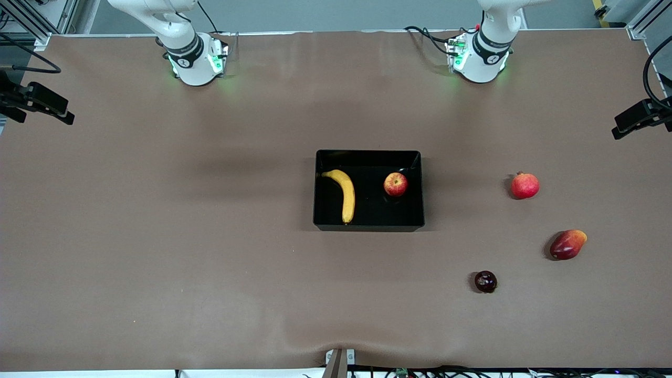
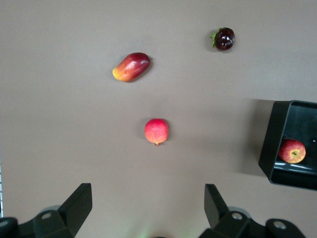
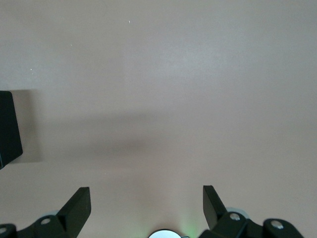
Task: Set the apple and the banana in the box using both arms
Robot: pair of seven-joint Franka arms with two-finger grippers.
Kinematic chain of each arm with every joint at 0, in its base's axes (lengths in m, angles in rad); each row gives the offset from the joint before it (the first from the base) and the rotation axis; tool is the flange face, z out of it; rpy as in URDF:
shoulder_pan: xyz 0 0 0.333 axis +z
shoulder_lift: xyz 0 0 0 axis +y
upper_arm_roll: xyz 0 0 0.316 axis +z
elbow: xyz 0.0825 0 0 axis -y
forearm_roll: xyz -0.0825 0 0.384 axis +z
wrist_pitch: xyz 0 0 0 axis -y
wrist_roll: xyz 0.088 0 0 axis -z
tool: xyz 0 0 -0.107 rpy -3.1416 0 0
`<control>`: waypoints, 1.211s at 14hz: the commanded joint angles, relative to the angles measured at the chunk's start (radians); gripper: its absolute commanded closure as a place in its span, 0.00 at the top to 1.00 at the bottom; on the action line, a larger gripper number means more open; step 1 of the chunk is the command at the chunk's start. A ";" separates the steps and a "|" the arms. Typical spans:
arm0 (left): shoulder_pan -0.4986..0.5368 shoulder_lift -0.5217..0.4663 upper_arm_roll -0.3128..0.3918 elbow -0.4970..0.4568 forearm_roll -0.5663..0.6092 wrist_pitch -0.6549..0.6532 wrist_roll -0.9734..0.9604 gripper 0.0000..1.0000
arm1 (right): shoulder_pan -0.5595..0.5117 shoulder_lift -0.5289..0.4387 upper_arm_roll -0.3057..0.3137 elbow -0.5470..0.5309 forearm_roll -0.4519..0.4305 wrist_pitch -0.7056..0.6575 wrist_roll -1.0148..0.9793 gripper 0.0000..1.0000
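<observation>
The black box (image 1: 368,225) sits at the table's middle. The yellow banana (image 1: 344,193) lies inside it toward the right arm's end. The red apple (image 1: 395,184) lies inside it toward the left arm's end. The box's corner (image 2: 275,148) with the apple (image 2: 291,150) shows in the left wrist view, and a box corner (image 3: 9,131) shows in the right wrist view. My left gripper (image 2: 147,206) is open and empty, high over bare table. My right gripper (image 3: 146,206) is open and empty, high over bare table. Both arms are held out toward the table's ends; the grippers are at the edges of the front view.
A red crowned fruit (image 1: 524,185) (image 2: 156,131), a red-yellow mango-shaped fruit (image 1: 567,244) (image 2: 131,66) and a small dark purple fruit (image 1: 485,281) (image 2: 224,38) lie on the table toward the left arm's end. My black grippers hang over both table ends.
</observation>
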 commanded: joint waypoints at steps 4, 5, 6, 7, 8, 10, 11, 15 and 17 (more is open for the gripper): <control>-0.184 -0.102 0.210 -0.099 -0.042 -0.006 0.048 1.00 | -0.011 -0.002 0.010 0.005 -0.011 -0.002 0.014 1.00; -0.190 -0.118 0.216 -0.118 -0.042 -0.003 0.050 1.00 | -0.011 -0.002 0.010 0.005 -0.011 -0.002 0.014 1.00; -0.190 -0.131 0.216 -0.138 -0.042 0.000 0.048 1.00 | -0.011 -0.002 0.010 0.005 -0.011 -0.002 0.014 1.00; -0.193 -0.147 0.215 -0.159 -0.043 0.005 0.048 1.00 | -0.011 -0.002 0.010 0.005 -0.011 -0.002 0.014 1.00; -0.196 -0.153 0.216 -0.167 -0.042 0.015 0.048 1.00 | -0.011 -0.002 0.010 0.005 -0.011 -0.002 0.014 1.00; -0.195 -0.182 0.216 -0.197 -0.042 0.017 0.048 1.00 | -0.010 -0.002 0.010 0.005 -0.011 -0.002 0.014 1.00; -0.195 -0.203 0.215 -0.219 -0.042 0.026 0.048 1.00 | -0.010 -0.002 0.010 0.005 -0.011 -0.002 0.014 1.00; -0.195 -0.230 0.172 -0.253 -0.040 0.072 0.045 1.00 | -0.010 -0.002 0.010 0.005 -0.011 -0.002 0.014 1.00; -0.193 -0.227 0.146 -0.248 -0.042 0.072 0.029 1.00 | -0.010 -0.002 0.010 0.005 -0.011 -0.002 0.014 1.00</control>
